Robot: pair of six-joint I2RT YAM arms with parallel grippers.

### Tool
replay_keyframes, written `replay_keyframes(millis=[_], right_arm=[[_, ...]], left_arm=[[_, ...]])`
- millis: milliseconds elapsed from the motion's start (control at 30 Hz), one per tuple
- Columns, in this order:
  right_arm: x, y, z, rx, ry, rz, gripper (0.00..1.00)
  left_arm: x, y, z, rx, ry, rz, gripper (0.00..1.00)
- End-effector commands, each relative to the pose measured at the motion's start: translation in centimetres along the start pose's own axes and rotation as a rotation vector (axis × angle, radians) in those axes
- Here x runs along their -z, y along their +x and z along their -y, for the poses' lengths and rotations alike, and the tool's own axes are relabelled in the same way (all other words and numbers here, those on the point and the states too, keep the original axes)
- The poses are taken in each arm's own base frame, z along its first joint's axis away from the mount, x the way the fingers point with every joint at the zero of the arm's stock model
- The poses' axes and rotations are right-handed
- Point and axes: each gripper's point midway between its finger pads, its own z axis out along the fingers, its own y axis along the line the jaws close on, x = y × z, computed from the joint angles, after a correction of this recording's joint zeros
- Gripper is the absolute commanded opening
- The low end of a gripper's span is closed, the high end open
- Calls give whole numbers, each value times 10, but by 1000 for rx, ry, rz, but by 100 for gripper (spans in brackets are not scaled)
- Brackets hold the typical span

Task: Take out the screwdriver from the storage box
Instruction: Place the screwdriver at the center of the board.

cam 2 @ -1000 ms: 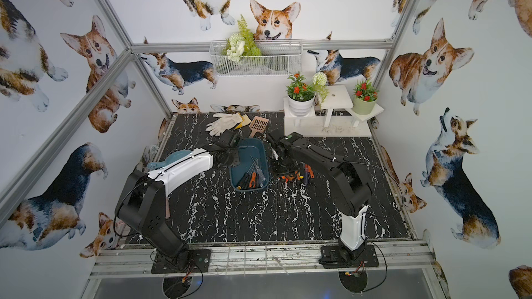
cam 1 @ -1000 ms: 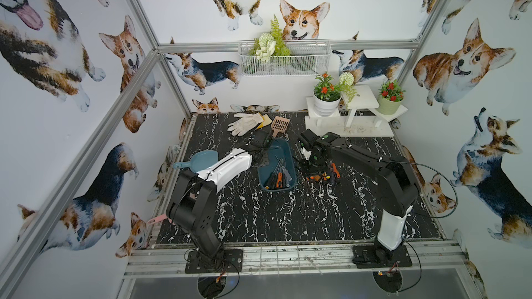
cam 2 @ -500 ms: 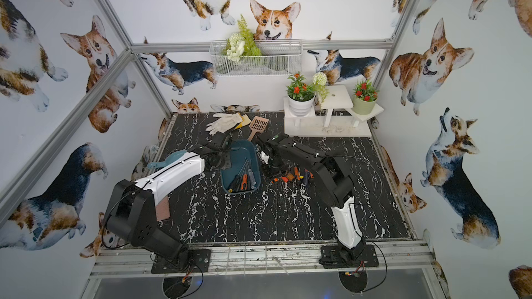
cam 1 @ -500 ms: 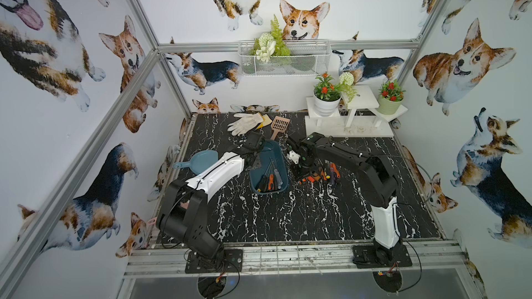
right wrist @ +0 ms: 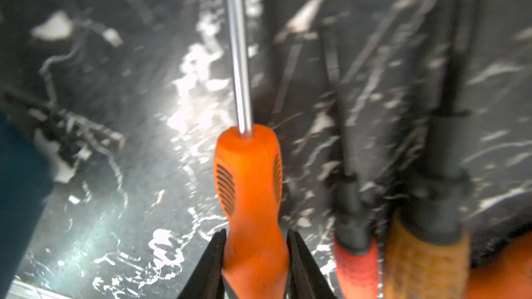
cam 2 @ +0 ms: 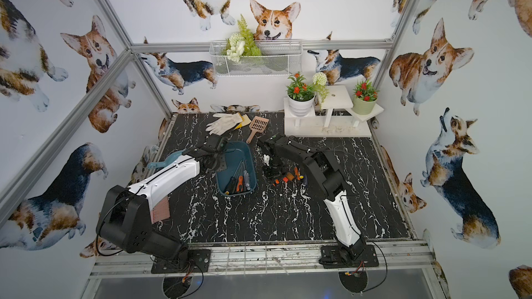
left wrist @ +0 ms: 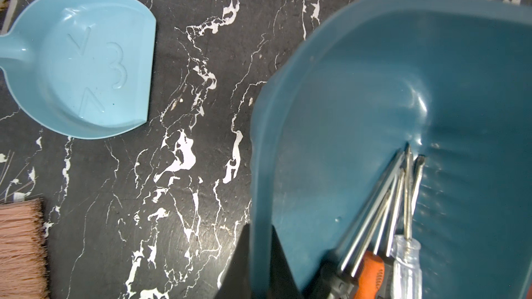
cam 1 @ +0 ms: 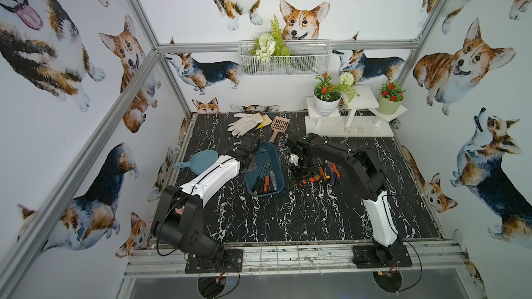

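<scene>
1. Right end effector (right wrist: 256,232) of mine is partly closed, with its two jaws pinching the butt of an orange-handled screwdriver (right wrist: 247,174).
2. That screwdriver's long axis runs straight ahead out of my jaws, and its steel shaft points away from my wrist.
3. Marbled bench (right wrist: 129,211) lies beneath it, not the box. I cannot tell whether the tool touches the bench.
4. Just beside it, loose tools (right wrist: 354,254) lie on the bench roughly parallel to it.
5. Farther off, towards my left arm, sits the teal storage box (cam 1: 275,156). More screwdrivers (cam 1: 266,181) lie lengthwise inside, handles toward my bases.
6. My left end effector (left wrist: 260,227) is clamped fully shut on the box's side rim.
7. I judge that the next move is a short set-down for my right arm.
</scene>
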Motion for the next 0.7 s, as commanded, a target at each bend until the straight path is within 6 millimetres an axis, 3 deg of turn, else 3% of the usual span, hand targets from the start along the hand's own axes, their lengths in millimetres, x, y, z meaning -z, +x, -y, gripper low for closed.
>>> replay_keyframes(millis=[0, 667], right_arm=[[-1, 2, 6, -104, -7, -23, 0], [-11, -4, 55, -471, 83, 88, 0]], left_arm=[[1, -3, 0, 14, 2, 12, 0], [0, -7, 4, 19, 19, 16, 0]])
